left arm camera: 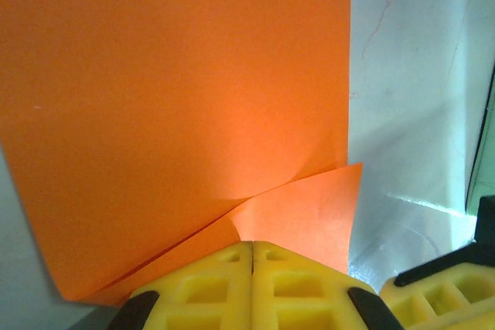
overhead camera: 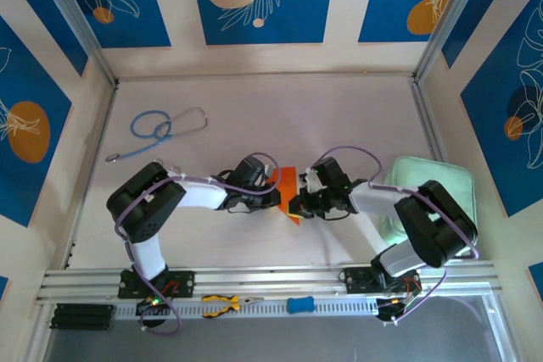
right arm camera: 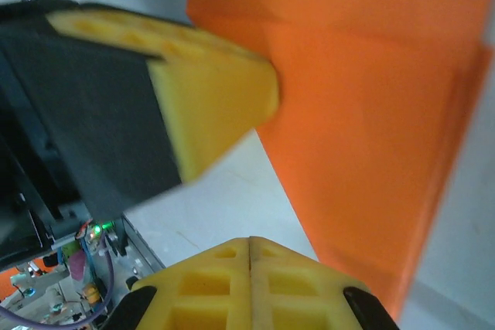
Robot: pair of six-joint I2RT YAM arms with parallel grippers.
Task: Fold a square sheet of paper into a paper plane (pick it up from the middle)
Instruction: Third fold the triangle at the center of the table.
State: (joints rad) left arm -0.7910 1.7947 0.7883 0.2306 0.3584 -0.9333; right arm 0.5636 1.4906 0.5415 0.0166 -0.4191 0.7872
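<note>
The square sheet of paper is bright orange and lies partly folded on the white table between my two grippers. In the left wrist view the sheet has a corner flap turned over just in front of my left gripper. That gripper is shut, and its tip presses on the fold. In the right wrist view the sheet shows layered folded bands. My right gripper is shut with nothing between its fingers, on bare table beside the sheet's edge. The left gripper's yellow fingertip touches that edge.
A blue stethoscope lies at the back left of the table. A pale green pad sits under the right arm. Yellow pliers and a small blue object rest on the front rail. Walls close in the table.
</note>
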